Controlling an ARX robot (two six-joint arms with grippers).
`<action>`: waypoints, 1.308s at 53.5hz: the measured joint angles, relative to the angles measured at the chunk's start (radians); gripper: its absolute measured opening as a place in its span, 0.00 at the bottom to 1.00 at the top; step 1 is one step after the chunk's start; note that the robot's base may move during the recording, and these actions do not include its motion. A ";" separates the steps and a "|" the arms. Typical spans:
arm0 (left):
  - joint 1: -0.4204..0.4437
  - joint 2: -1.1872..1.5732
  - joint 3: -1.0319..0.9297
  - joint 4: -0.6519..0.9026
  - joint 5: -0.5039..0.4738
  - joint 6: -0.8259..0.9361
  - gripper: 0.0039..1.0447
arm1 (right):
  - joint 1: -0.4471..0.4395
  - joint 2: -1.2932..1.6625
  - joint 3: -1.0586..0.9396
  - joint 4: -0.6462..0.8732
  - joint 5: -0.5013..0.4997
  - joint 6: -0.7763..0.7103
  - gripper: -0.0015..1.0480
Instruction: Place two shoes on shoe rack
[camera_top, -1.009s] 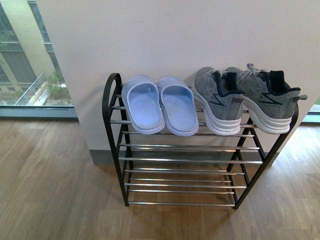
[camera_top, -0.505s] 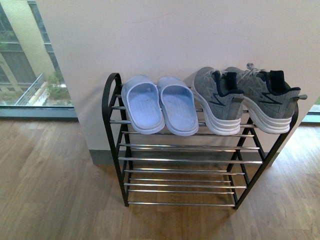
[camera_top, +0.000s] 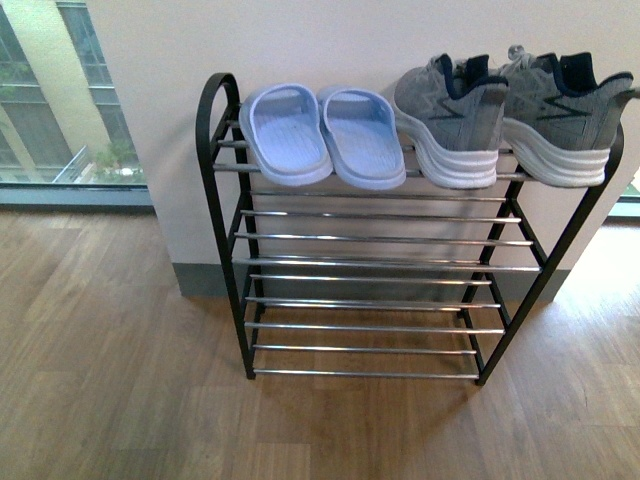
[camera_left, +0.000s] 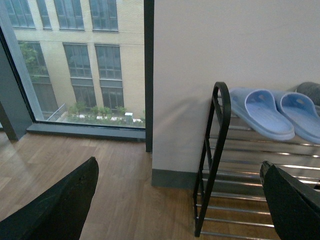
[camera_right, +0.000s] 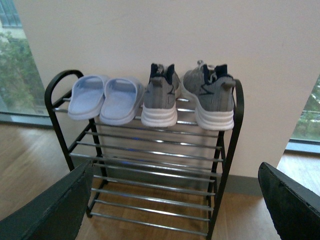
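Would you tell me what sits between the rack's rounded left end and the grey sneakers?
The pair of light blue slippers, seen in the front view.

The top tier of the shoe rack (camera_top: 240, 150) is fully occupied: slippers (camera_top: 322, 133) at upper centre, two grey sneakers (camera_top: 515, 115) at upper right, packed side by side. The wall (camera_top: 330, 40) directly behind blocks rear access. The lower tiers (camera_top: 370, 300) at frame centre are unoccupied. The wooden floor (camera_top: 110, 380) across the lower frame is unobstructed on all sides of the rack.
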 joint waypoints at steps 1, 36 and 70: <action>0.000 0.000 0.000 0.000 0.000 0.000 0.91 | 0.000 0.000 0.000 0.000 0.000 0.000 0.91; 0.000 0.000 0.000 0.000 0.000 0.000 0.91 | 0.000 -0.001 0.000 0.000 0.000 0.000 0.91; 0.000 0.000 0.000 0.000 0.000 0.000 0.91 | 0.000 -0.001 0.000 0.000 0.000 0.000 0.91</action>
